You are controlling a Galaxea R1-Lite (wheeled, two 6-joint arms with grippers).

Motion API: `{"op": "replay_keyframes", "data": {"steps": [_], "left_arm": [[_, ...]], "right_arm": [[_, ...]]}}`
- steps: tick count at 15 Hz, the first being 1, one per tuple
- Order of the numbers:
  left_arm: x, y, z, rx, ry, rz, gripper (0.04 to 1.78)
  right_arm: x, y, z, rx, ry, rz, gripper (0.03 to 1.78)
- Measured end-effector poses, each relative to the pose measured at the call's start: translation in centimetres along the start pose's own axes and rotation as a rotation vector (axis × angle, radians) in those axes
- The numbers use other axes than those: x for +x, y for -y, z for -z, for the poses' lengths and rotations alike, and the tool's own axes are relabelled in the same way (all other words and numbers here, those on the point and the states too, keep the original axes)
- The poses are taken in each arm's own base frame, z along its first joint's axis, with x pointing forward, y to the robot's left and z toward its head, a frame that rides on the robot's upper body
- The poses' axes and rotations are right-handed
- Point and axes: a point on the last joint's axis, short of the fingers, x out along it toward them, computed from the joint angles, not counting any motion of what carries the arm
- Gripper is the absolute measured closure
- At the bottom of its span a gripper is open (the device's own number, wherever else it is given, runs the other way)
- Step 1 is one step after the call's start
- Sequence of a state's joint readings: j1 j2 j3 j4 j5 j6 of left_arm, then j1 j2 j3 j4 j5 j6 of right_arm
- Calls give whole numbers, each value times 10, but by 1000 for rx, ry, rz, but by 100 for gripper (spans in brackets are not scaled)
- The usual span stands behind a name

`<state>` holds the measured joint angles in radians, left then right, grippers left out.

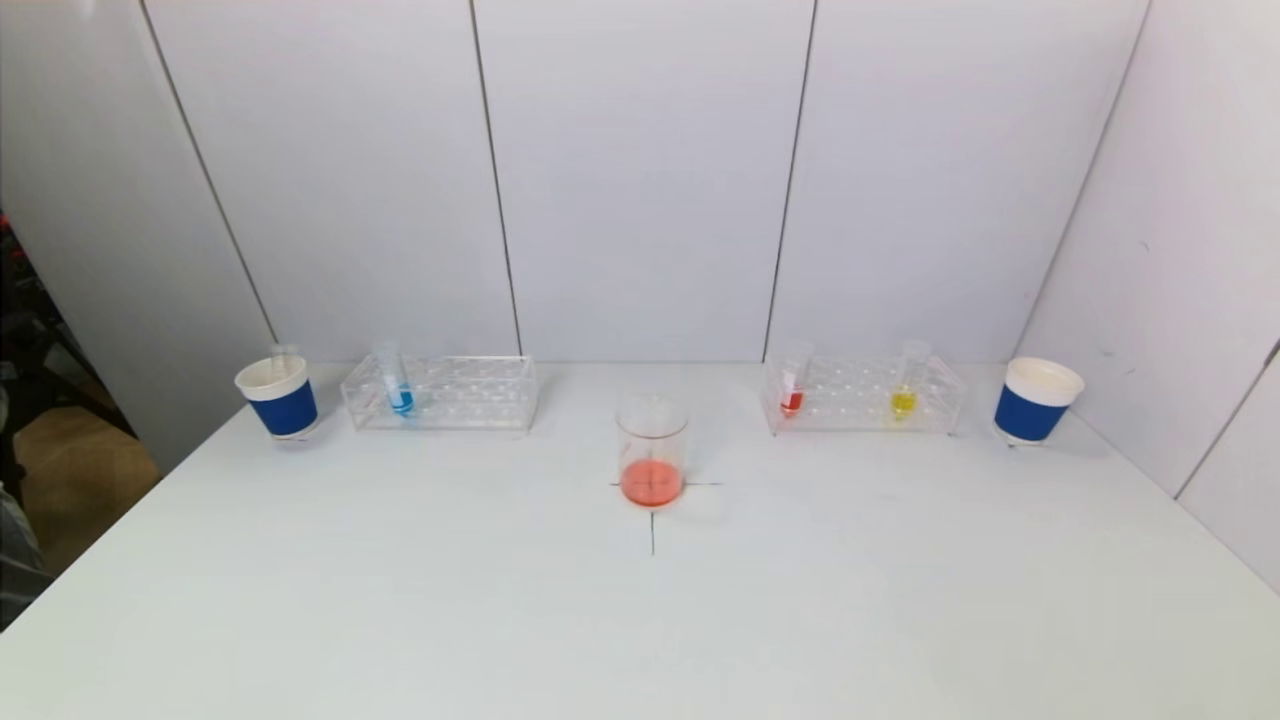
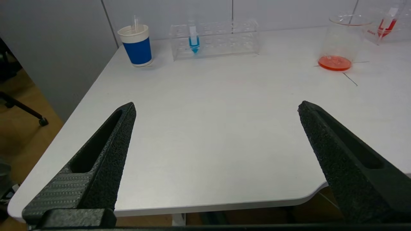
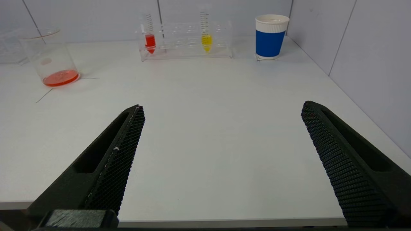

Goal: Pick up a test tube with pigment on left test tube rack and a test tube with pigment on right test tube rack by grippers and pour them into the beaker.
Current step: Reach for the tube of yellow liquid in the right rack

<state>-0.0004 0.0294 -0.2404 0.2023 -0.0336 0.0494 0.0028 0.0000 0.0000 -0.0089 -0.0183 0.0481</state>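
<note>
A clear beaker (image 1: 651,450) with orange-red liquid at its bottom stands at the table's middle, on a cross mark. The left clear rack (image 1: 440,392) holds one test tube with blue pigment (image 1: 398,385). The right clear rack (image 1: 862,394) holds a test tube with red pigment (image 1: 793,385) and one with yellow pigment (image 1: 906,385). Neither arm shows in the head view. My left gripper (image 2: 216,107) hangs open over the table's near left edge, holding nothing. My right gripper (image 3: 222,107) is open and holds nothing, above the near right edge.
A blue-banded white paper cup (image 1: 279,396) with a clear tube in it stands left of the left rack. A second such cup (image 1: 1035,400) stands right of the right rack. White panels wall the table at the back and right.
</note>
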Motion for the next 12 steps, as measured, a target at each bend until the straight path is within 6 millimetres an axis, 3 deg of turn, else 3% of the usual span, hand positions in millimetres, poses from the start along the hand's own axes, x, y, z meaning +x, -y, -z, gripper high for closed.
{"op": "replay_keyframes", "data": {"steps": [6, 12], "left_arm": [[14, 2, 31, 7, 20, 46, 6], [19, 1, 38, 5, 49, -36, 6]], "right_arm": [[0, 0, 0, 0, 0, 0, 4], [0, 0, 0, 0, 0, 0, 4]]}}
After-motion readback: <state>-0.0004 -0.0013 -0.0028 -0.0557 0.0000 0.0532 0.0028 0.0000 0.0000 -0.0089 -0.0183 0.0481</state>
